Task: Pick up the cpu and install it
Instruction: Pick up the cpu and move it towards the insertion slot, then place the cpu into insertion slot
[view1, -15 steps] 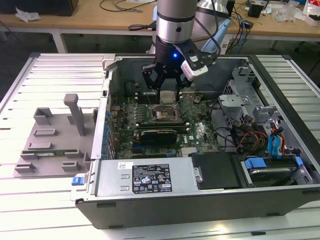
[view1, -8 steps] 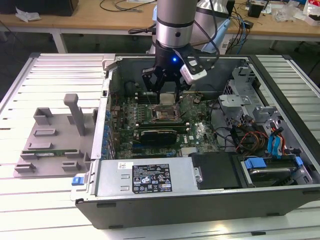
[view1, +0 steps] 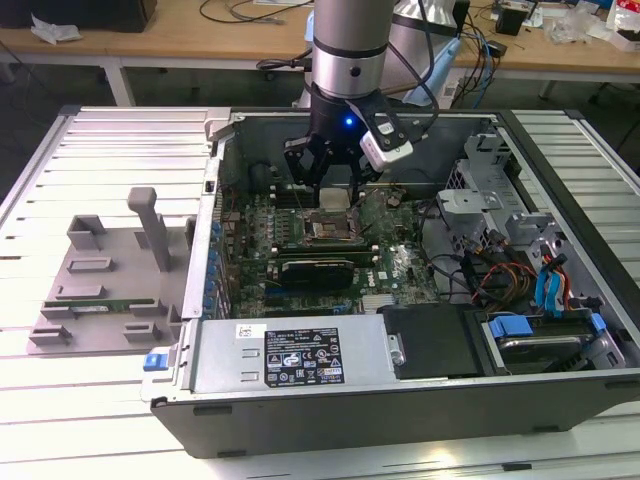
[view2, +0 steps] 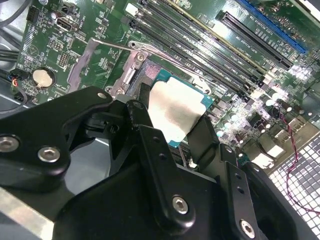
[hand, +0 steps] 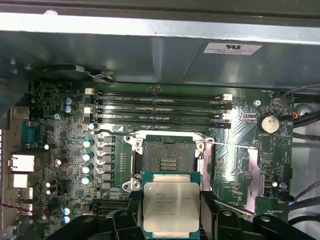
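On the exterior view's left, well away from the socket (view1: 330, 230), a grey plastic holder (view1: 100, 270) lies on the slatted table (view1: 50, 180) with a green memory stick (view1: 85, 303) in it. Next is the open computer case (view1: 215, 250). It holds the motherboard (view1: 390, 265) that carries the socket, a power supply (view1: 290, 355) on the socket's camera side, and a drive with blue tabs (view1: 540, 340) well off toward the exterior view's right. The tool (view1: 333, 195) hangs inside the case just above the socket.

Both wrist views show the grip. The tool (hand: 171, 207) (view2: 175, 120) is clamped on the cpu (hand: 171, 200) (view2: 175, 110), one black finger against each of two opposite edges, metal top up. In the first wrist view the socket (hand: 167, 157) has its metal plate folded aside and its contact bed bare. The cpu is held just beside it, not seated. Rows of memory slots (hand: 157, 107) lie beyond the socket and a coin battery (hand: 270, 123) sits off to one side. In the second wrist view the cpu overlaps a corner of the socket (view2: 150, 72).
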